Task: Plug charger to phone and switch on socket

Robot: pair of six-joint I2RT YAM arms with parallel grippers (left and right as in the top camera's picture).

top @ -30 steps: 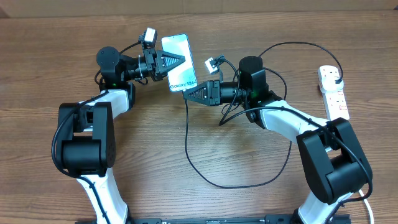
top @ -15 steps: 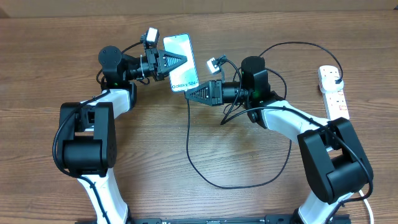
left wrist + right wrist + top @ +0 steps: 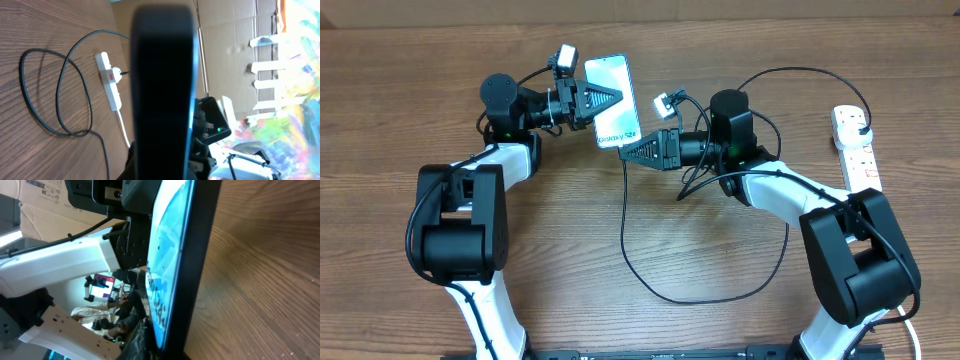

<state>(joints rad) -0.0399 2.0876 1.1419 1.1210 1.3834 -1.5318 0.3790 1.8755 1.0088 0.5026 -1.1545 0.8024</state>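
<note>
With the left gripper (image 3: 606, 97) clamped on the raised phone (image 3: 605, 70) and the right gripper (image 3: 626, 151) seemingly pinched shut on the charger (image 3: 621, 210) tip at its lower edge, I had nudged both slightly rightward, which I judged was seating the connector, with the socket (image 3: 855, 150) right at the tip.

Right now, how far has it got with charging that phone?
Done: the plug of the cable sits in the power strip. In hand: the left gripper holds the phone, and the right gripper holds the cable end at its lower edge; whether it is seated isn't visible. Left: probably pushing the cable end fully into the phone's port and letting go.
</note>
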